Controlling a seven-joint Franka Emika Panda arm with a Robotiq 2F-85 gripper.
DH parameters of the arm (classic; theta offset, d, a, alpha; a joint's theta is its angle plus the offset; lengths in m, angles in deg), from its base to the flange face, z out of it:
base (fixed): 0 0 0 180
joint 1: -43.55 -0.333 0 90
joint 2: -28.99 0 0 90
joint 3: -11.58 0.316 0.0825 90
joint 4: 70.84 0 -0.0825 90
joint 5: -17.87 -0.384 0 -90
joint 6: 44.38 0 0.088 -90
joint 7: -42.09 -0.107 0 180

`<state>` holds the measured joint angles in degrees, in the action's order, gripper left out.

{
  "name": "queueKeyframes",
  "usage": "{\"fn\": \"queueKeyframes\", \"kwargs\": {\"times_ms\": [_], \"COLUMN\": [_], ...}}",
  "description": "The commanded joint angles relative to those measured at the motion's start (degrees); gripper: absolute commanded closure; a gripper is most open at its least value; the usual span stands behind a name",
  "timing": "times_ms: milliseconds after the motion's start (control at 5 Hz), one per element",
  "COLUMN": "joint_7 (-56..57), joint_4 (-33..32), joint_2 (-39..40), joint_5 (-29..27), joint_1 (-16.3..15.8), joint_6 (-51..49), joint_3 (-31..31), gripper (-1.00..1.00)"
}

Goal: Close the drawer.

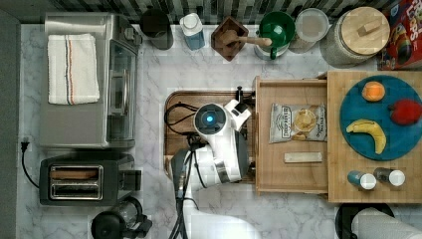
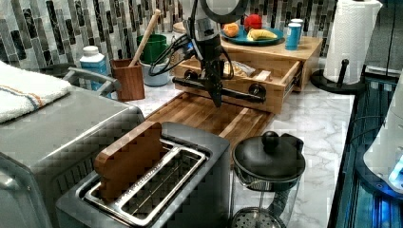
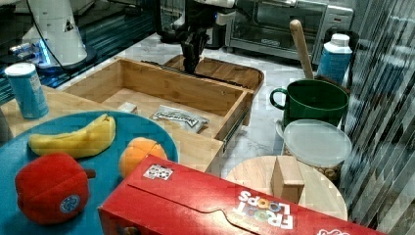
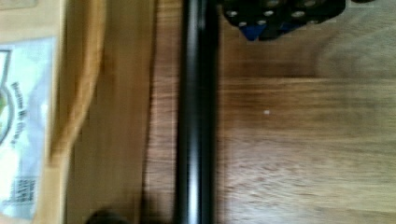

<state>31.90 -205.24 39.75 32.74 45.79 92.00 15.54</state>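
Top view — drawer [image 1: 293, 172] pulled open

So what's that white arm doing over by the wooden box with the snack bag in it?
The robot arm has its gripper down at the black bar handle on the front of an open drawer. The drawer is pulled well out from under a wooden top that carries a blue plate of fruit. Inside lie a snack bag and a small pale block. The drawer has not been closed yet.
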Motion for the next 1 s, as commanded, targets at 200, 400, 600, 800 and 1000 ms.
{"fn": "queueKeyframes", "kwargs": {"times_ms": [200,400,600,800,1000], "joint_7": [14.5,16.1,17.7,17.6,19.2], "joint_4": [8.8,10.0,9.3,8.9,9.2], "joint_2": [0.9,0.6,-0.4,0.1,0.9], "joint_5": [1.7,0.8,0.2,1.8,3.6], "joint_1": [6.4,7.5,10.2,12.1,13.1], "joint_6": [3.7,2.4,4.3,6.9,8.7], "joint_3": [-3.8,-5.3,-6.2,-7.7,-10.4], "gripper": [1.00,1.00,1.00,1.00,1.00]}}
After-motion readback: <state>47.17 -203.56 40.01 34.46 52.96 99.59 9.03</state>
